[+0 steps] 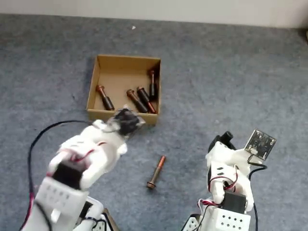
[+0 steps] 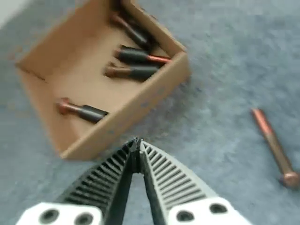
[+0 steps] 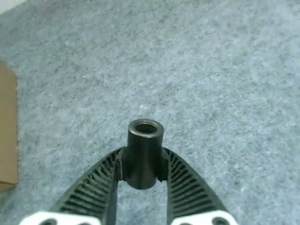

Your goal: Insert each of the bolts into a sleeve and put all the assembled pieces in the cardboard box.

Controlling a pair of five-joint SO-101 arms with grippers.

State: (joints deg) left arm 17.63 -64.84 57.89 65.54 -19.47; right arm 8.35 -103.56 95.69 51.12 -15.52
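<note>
While the right gripper (image 3: 141, 159) clasps a sleeve (image 3: 145, 140), the clenched left gripper (image 2: 137, 144) hovers near the cardboard box.

Assembled pieces (image 1: 105, 98) lie in the cardboard box (image 1: 120, 77), a bolt (image 1: 157, 172) outside it.

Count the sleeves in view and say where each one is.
5 sleeves. Four lie in the cardboard box, each on a bolt: one at left, two in the middle, one by the right wall. The fifth is clamped in the right gripper.
</note>
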